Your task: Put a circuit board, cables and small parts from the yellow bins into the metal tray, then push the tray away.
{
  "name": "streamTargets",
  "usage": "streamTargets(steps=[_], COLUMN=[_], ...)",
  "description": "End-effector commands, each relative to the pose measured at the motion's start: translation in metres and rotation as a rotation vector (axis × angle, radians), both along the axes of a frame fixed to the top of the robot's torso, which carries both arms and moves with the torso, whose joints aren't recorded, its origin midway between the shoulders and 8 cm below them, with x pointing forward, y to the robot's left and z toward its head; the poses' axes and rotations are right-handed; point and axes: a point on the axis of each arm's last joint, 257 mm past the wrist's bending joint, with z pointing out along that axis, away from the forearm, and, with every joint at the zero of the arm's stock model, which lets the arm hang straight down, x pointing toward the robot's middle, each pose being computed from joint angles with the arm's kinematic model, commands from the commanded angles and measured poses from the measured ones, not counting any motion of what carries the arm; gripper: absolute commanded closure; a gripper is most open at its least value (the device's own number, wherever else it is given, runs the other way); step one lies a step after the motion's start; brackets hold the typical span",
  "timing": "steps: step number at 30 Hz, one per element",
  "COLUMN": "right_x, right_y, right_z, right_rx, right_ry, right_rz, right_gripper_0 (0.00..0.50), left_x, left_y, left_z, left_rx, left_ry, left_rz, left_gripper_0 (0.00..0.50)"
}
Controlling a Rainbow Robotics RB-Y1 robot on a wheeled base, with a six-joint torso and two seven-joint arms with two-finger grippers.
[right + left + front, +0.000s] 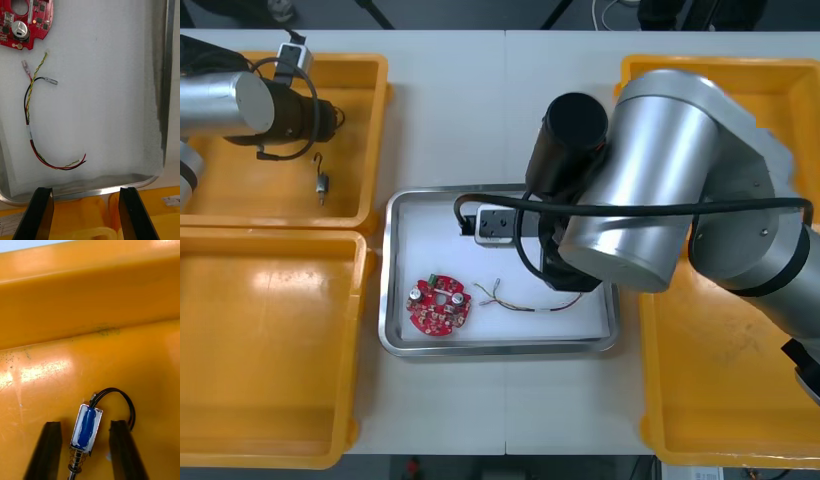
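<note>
Front view: the metal tray [395,340] sits at the middle of the worktop [480,100], between the yellow bins. A round red circuit board [438,305] lies in the tray's near left corner. A red and yellow cable [530,300] lies beside it along the tray's near edge, apart from the board. The right arm hangs over the tray's right half. In the right wrist view the right claw [86,189] is released, its fingers [39,213] spread wide with nothing between them, poised over the tray's rim and the edge of a right yellow bin [93,221].

The left arm reaches over the far left yellow bin [370,130], where a small metal part [321,187] lies near the bin's right wall. In the left wrist view the left claw [85,423] is released too. Its fingers stand either side of the part, with a gap on each side.
</note>
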Motion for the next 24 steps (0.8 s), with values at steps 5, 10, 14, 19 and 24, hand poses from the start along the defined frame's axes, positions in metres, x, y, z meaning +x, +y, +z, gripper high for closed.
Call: streamTargets(steps=[5, 10, 14, 19, 24], right_x=[0.015, 0.024, 0.035, 0.049, 0.064], right_y=[-0.018, -0.05, -0.085, -0.121, -0.149], right_z=[0.049, 0.063, 0.074, 0.082, 0.09], right_rx=[0.146, 0.227, 0.269, 0.299, 0.335], right_ry=[-0.081, -0.065, -0.084, -0.112, -0.126], right_rz=[-0.093, -0.185, -0.281, -0.397, -0.504], right_gripper_0=[0.0, 0.0, 0.0, 0.0, 0.0], left_x=[0.009, 0.001, -0.011, -0.027, -0.048], left_y=[-0.015, -0.008, 0.0, 0.009, 0.02], left_z=[0.015, 0.013, 0.023, 0.048, 0.077], left_rx=[0.072, 0.055, 0.049, 0.043, 0.032], left_ry=[-0.027, 0.018, 0.073, 0.115, 0.161], left_rz=[-0.076, -0.072, -0.077, -0.083, -0.078], left_gripper_0=[0.5, 0.5, 0.5, 0.5, 0.5])
